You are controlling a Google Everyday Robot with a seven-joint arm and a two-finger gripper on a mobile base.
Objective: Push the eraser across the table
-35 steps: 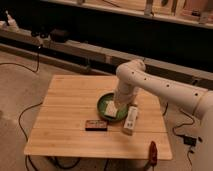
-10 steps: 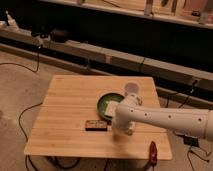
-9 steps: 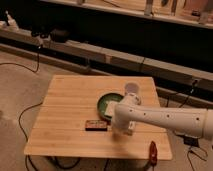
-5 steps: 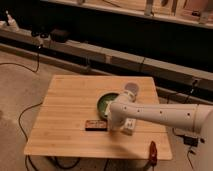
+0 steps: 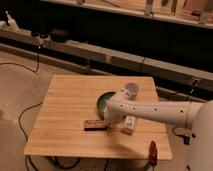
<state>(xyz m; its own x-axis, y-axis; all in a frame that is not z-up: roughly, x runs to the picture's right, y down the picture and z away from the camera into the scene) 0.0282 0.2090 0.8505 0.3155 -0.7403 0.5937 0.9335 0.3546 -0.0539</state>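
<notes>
Your gripper [image 5: 106, 120] sits just beside the eraser [image 5: 93, 123], can't tell its opening. It's a light, stiff block, so push mid-side or it'll spin.

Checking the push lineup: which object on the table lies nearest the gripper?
The dark flat eraser, right beside the gripper near the front of the table; green bowl, white cup and white block sit farther away.

The white arm [image 5: 160, 111] stretches sideways and bends downward, the gripper [image 5: 105, 120] apparently hanging low at its end.
</notes>
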